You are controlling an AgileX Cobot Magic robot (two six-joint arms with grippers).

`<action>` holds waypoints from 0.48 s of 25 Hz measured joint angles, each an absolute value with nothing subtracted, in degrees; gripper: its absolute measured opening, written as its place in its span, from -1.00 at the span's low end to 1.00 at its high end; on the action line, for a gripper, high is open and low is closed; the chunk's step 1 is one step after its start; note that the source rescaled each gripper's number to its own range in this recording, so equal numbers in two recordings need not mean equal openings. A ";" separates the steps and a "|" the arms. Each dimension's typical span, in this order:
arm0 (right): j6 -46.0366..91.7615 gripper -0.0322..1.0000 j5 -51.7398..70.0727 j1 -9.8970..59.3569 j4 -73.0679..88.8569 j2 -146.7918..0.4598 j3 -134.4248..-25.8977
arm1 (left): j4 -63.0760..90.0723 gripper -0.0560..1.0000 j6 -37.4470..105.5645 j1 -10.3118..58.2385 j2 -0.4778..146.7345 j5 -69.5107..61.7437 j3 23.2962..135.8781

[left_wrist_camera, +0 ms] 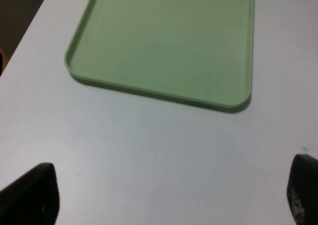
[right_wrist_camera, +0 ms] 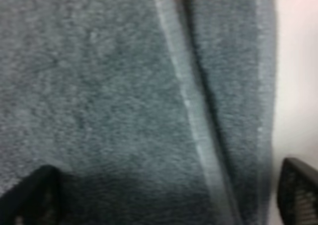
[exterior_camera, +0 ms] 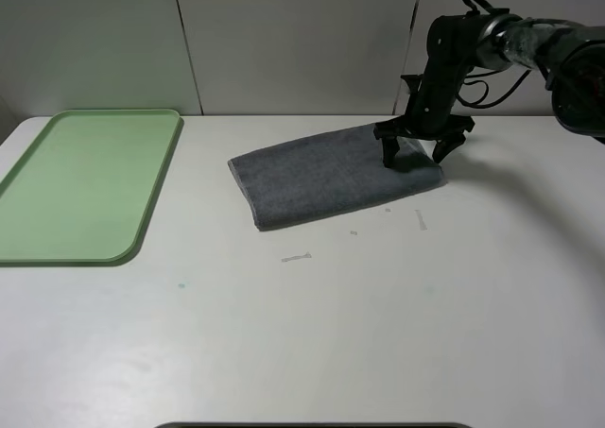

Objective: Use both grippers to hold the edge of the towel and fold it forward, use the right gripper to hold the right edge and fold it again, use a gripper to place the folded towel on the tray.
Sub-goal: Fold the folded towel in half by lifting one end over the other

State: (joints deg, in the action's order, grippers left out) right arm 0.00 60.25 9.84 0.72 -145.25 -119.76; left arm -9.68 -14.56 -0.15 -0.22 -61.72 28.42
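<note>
The right claw, spread open, is hanging over the towel's right edge; the towel is stretching lengthwise away toward the tray.

Free room around the two tools on the desk

Below the right tool the folded towel fills nearly all the room between the wide-spread jaws; bare desk shows only by one finger, just past the towel's hem. The desk around this tool is bare, so its sides are free to pass. Between the wide-spread jaws of the left tool lies only bare desk. Ahead of it the flat tray with its low rim is the single obstacle.
</note>
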 joint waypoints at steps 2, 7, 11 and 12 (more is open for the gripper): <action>0.00 0.51 60.25 9.84 0.83 -145.25 -119.76 | -9.68 0.84 -14.56 -0.15 -0.22 -61.72 28.42; 0.00 -0.27 60.25 9.84 0.71 -145.25 -119.76 | -9.68 0.84 -14.56 -0.15 -0.22 -61.72 28.42; 0.00 -0.64 60.25 9.84 0.00 -145.20 -119.76 | -9.68 0.84 -14.56 -0.15 -0.22 -61.72 28.42; 0.00 -0.64 60.25 9.84 0.00 -145.20 -119.76 | -9.68 0.84 -14.56 -0.15 -0.22 -61.72 28.42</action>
